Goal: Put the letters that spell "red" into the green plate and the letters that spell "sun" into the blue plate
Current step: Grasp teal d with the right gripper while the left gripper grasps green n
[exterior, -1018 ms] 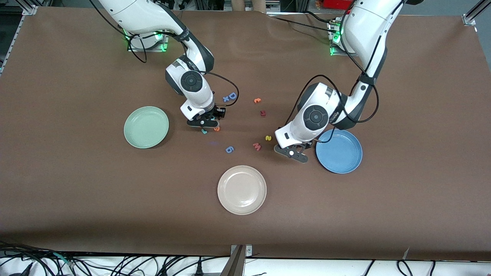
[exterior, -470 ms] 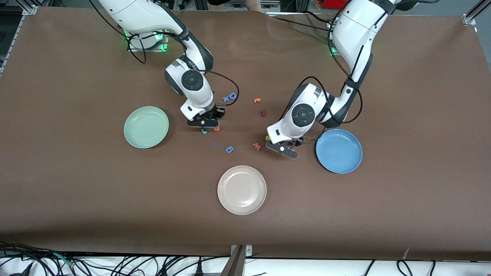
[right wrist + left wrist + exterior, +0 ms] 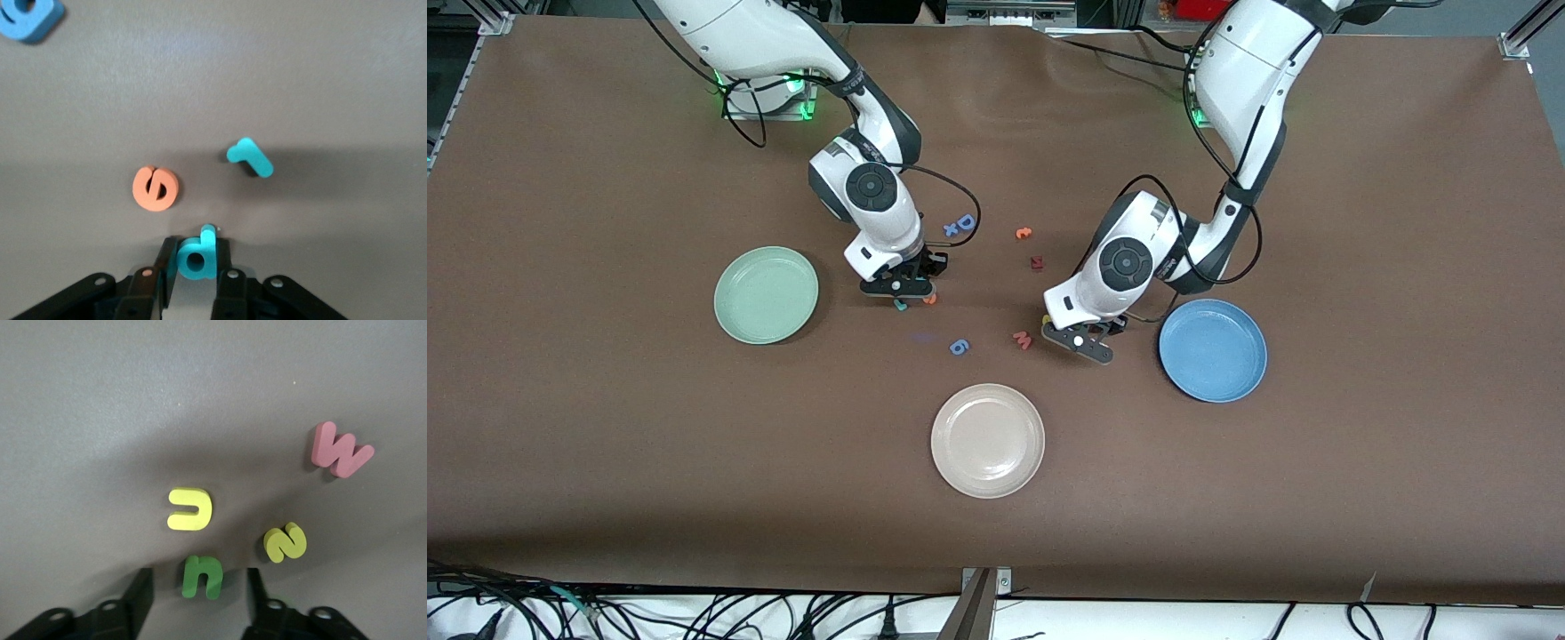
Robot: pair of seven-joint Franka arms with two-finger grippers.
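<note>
My right gripper (image 3: 195, 248) is shut on the teal "d" (image 3: 197, 259), low over the table beside the green plate (image 3: 766, 294). The orange "e" (image 3: 155, 188) and the thin teal "r" (image 3: 250, 158) lie loose just ahead of its fingers. My left gripper (image 3: 198, 580) stands open, one finger on each side of the green arch letter (image 3: 202, 577) without touching it. The yellow arch letter (image 3: 190, 509) and the yellow "s" (image 3: 285, 542) lie close by. In the front view the left gripper (image 3: 1082, 342) is beside the blue plate (image 3: 1213, 349), and the right gripper (image 3: 899, 290) hides the "d".
A pink "w" (image 3: 1023, 340) and a blue "6" (image 3: 959, 347) lie between the two grippers. A cream plate (image 3: 987, 440) sits nearer the front camera. A large blue "D" (image 3: 963, 223), an orange letter (image 3: 1024, 233) and a dark red letter (image 3: 1037, 262) lie toward the bases.
My left gripper has moved away from the blue plate toward the pink "w" and now partly covers the yellow "s" in the front view. The right gripper has stayed in place.
</note>
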